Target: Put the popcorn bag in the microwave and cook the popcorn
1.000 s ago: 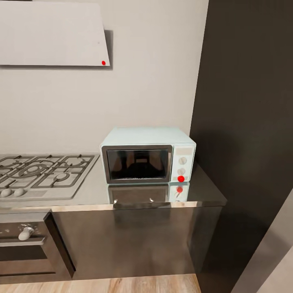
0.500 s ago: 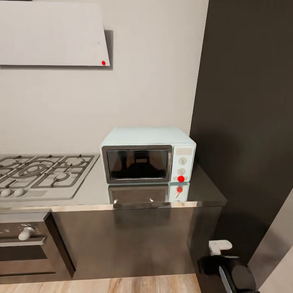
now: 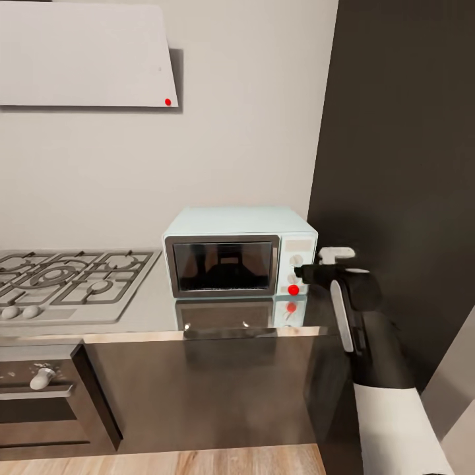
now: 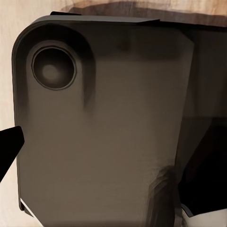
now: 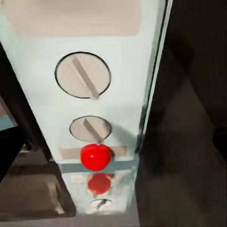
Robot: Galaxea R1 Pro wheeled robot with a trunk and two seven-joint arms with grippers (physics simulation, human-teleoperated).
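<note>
The pale blue microwave stands on the grey countertop with its glass door closed. Only a dim dark shape shows behind the glass, and I cannot make out the popcorn bag. My right gripper is raised at the microwave's right front corner, its tip level with the white control panel. The right wrist view looks closely at two knobs and a red button below them. Its fingers are not clear enough to judge. The left wrist view has a black fingertip over the robot's dark base.
A steel gas hob lies left of the microwave, with a dark built-in oven below it. A tall dark cabinet rises close on the right, just behind my right arm. A pale range hood hangs at upper left.
My right arm has risen from the lower right corner of the head view up to the microwave's control panel. The microwave and the camera have not moved.
</note>
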